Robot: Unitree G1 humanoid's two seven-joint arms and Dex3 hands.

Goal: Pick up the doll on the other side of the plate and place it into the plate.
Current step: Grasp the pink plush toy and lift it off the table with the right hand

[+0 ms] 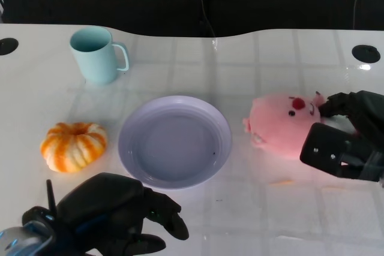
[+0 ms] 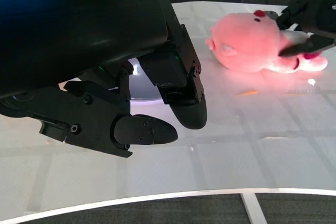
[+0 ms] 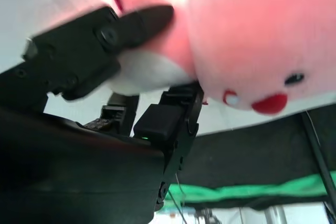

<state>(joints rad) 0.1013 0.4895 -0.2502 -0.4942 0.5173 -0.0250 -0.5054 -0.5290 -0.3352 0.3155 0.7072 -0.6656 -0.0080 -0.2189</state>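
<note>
The pink plush doll (image 1: 279, 125) lies on the white table just right of the lavender plate (image 1: 129, 130), its face turned to the far side. My right hand (image 1: 348, 136) is closing on its body, fingers over the top and thumb against the near side. In the right wrist view the doll (image 3: 252, 30) fills the picture, with the thumb over its pink side. The left wrist view shows the doll (image 2: 252, 43) between the right hand's closing fingers. My left hand (image 1: 114, 211) hovers near the table's front edge below the plate, holding nothing, fingers loosely apart.
A light blue mug (image 1: 96, 55) stands at the back left. An orange and white pumpkin toy (image 1: 73, 145) sits left of the plate. A small orange scrap (image 1: 281, 181) lies in front of the doll. Black round holes (image 1: 366, 53) mark the table's far corners.
</note>
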